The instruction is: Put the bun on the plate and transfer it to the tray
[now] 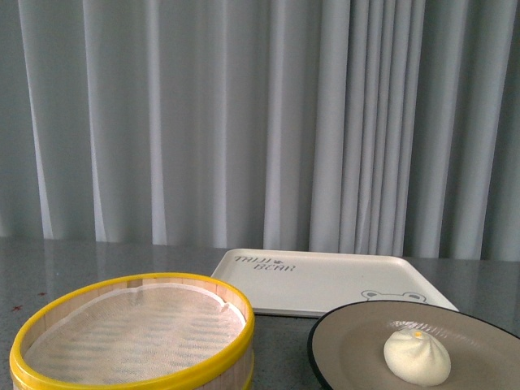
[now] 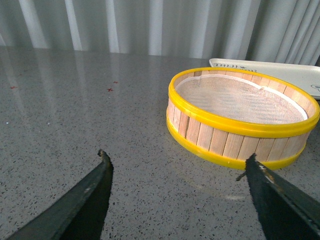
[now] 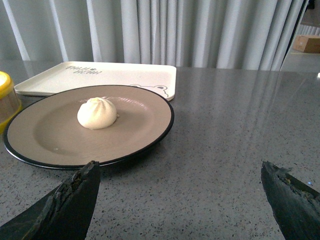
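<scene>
Bun point(image 3: 97, 113) sits on the plate point(image 3: 140, 120), ahead of our right hand point(image 3: 179, 170), the nearer one, spread empty; the tray point(image 3: 125, 75) lies just behind; our left hand point(image 2: 176, 156) is spread too

Soft, even light, pale sheen on the tabletop point(image 2: 60, 85), mild softness.

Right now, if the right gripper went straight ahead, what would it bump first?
Probably the plate: one finger of the open right gripper sits just short of its rim. The middle of the gripper aims past the plate, over bare table, so I'm not certain.
</scene>
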### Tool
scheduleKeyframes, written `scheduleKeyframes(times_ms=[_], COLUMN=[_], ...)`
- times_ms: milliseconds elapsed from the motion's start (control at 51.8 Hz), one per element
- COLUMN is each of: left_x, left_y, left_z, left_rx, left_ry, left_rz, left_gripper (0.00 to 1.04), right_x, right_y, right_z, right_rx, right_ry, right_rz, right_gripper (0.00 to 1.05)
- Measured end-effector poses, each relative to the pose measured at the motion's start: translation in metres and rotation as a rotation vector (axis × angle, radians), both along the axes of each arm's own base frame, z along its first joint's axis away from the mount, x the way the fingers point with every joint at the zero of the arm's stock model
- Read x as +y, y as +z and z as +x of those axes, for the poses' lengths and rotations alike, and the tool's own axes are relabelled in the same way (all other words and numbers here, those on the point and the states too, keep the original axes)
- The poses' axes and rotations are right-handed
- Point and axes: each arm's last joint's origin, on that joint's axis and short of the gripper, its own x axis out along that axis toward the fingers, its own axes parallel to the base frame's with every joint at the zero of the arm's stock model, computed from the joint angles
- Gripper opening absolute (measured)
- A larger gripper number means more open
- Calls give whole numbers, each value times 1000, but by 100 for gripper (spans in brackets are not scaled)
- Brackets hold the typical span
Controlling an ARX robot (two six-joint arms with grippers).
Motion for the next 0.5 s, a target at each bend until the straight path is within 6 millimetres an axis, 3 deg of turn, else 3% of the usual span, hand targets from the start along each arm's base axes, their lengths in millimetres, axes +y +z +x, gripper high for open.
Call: scheduleKeyframes(times_ms=[116,502], left_x=[0,0], left_y=[0,0], left_z=[0,0], left_rx=[0,0], left_ry=[0,0], left_rz=[1,2], left_gripper=[100,98], right_x=[0,0], right_y=[0,0], right_z=[0,0], right_rx=[0,0], right_ry=[0,0], right_rz=[0,0], right_gripper=[96,96])
